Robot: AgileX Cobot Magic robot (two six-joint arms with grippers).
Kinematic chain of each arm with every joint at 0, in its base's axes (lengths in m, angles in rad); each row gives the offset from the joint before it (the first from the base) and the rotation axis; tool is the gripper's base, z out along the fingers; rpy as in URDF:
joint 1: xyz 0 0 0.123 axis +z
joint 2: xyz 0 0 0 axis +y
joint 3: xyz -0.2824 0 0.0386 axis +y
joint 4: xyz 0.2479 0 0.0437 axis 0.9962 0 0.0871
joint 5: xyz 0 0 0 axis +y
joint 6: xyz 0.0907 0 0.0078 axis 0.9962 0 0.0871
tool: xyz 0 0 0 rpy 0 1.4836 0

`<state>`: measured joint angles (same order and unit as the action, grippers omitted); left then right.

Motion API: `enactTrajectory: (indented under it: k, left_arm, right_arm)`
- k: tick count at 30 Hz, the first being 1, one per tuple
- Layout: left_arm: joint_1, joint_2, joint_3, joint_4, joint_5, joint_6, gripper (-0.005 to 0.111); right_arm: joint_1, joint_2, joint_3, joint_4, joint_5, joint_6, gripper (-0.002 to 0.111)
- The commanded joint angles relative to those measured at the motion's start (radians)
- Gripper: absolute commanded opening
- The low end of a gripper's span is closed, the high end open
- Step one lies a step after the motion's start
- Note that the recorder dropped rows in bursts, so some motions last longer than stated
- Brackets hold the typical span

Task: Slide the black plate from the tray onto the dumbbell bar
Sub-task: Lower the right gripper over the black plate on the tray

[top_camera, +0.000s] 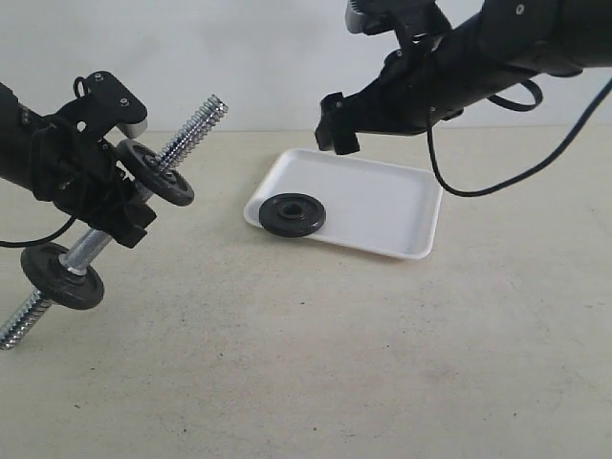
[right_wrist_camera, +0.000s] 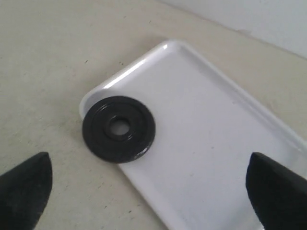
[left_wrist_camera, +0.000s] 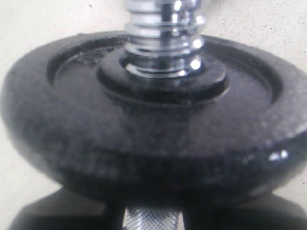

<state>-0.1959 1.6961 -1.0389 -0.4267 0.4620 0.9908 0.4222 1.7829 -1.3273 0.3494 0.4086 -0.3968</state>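
Dark disc (top_camera: 155, 173) on dumbbell bar (top_camera: 196, 122)

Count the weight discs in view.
3. Two are on the dumbbell bar: an upper disc and a lower disc. The black plate lies at the tray's corner, over its rim. None appears hidden.

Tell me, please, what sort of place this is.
Probably a robotics lab bench, not a gym: bare beige tabletop, plain white wall, and staged props, a white tray and a dumbbell bar.
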Motion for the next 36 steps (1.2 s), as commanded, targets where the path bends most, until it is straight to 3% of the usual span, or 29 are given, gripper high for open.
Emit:
enactTrajectory:
  k: [1,8,22,36]
  left_arm:
    - [0.002,-0.055,-0.032,-0.036,-0.102,-0.004,0.004]
    - [0.004,-0.055,-0.032,-0.036,-0.100,-0.004,0.004]
    - [0.006,-0.055,-0.032,-0.030,-0.100,-0.006,0.004]
    - [0.017,-0.055,-0.032,-0.030,-0.093,-0.006,0.004]
  right_arm:
    - [0.003,0.095,-0.189,0.001,0.289,0.081,0.104]
    - [-0.006,0.371,-0.531,0.005,0.638,0.135,0.104]
    - [-0.004,0.606,-0.844,-0.033,0.716,0.210,0.104]
    - [0.049,0.683,-0.919,-0.046,0.656,0.212,0.104]
